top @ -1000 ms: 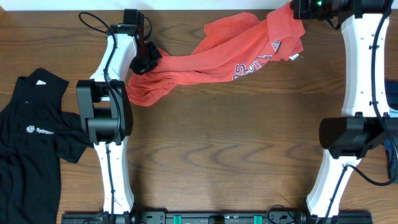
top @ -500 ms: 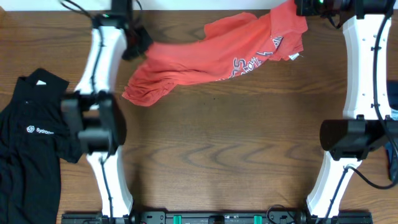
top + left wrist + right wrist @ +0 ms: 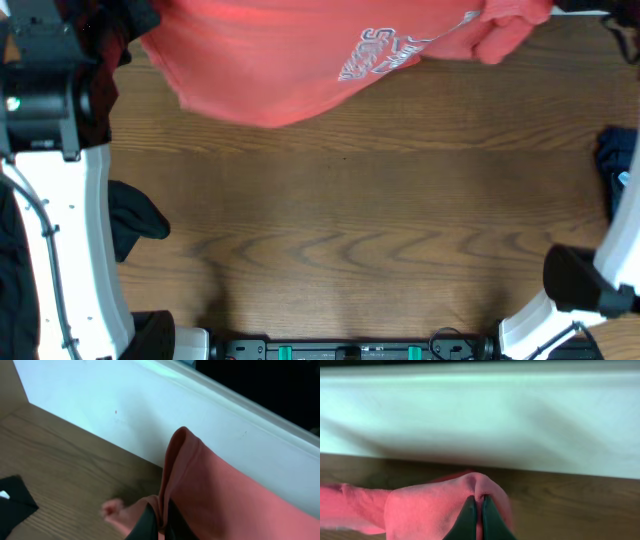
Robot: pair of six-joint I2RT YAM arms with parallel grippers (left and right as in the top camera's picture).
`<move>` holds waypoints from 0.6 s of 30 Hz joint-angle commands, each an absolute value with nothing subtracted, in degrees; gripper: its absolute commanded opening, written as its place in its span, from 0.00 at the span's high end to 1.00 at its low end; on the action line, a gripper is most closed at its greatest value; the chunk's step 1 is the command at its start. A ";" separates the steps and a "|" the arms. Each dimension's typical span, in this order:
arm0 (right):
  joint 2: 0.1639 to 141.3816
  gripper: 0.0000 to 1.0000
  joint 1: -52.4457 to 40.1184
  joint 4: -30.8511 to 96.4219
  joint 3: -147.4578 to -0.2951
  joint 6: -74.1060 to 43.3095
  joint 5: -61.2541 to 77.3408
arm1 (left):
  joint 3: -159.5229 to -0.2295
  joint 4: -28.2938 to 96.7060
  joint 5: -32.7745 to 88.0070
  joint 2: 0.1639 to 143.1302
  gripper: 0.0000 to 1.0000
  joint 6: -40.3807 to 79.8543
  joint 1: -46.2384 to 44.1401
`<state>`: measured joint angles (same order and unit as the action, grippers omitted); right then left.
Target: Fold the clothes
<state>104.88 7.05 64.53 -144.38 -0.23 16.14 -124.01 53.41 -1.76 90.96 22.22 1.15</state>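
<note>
Showing wood-grain table (image 3: 350, 230), white wall (image 3: 480, 415) behind, coral T-shirt (image 3: 270, 60) above.

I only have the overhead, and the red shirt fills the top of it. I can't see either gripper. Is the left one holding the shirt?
Observer: Yes. The left wrist view shows the left gripper shut on a folded edge of the red shirt.
Operator: And the right?
Observer: The right gripper is shut too, pinching a bunched fold of the shirt.
Operator: What's beyond it?
Observer: A white wall rises at the far edge of the table, just past the shirt.
</note>
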 commanded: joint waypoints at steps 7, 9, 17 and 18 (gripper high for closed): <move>88.99 0.99 10.66 67.13 -145.56 -2.98 16.27 | -123.55 55.53 -3.68 78.78 0.94 20.99 1.69; 86.04 0.99 10.66 68.42 -145.56 -3.95 16.29 | -123.57 56.34 -3.68 75.44 0.94 20.84 1.69; 77.95 0.99 10.66 74.19 -145.56 -7.81 16.58 | -123.57 59.16 -3.70 62.26 0.95 19.09 1.69; 77.67 0.99 10.66 74.83 -145.56 -8.32 16.58 | -123.57 59.55 -3.70 61.58 0.94 19.09 1.69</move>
<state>77.52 10.07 74.11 -145.43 -5.41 16.78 -123.37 59.05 -2.26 62.63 20.64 1.34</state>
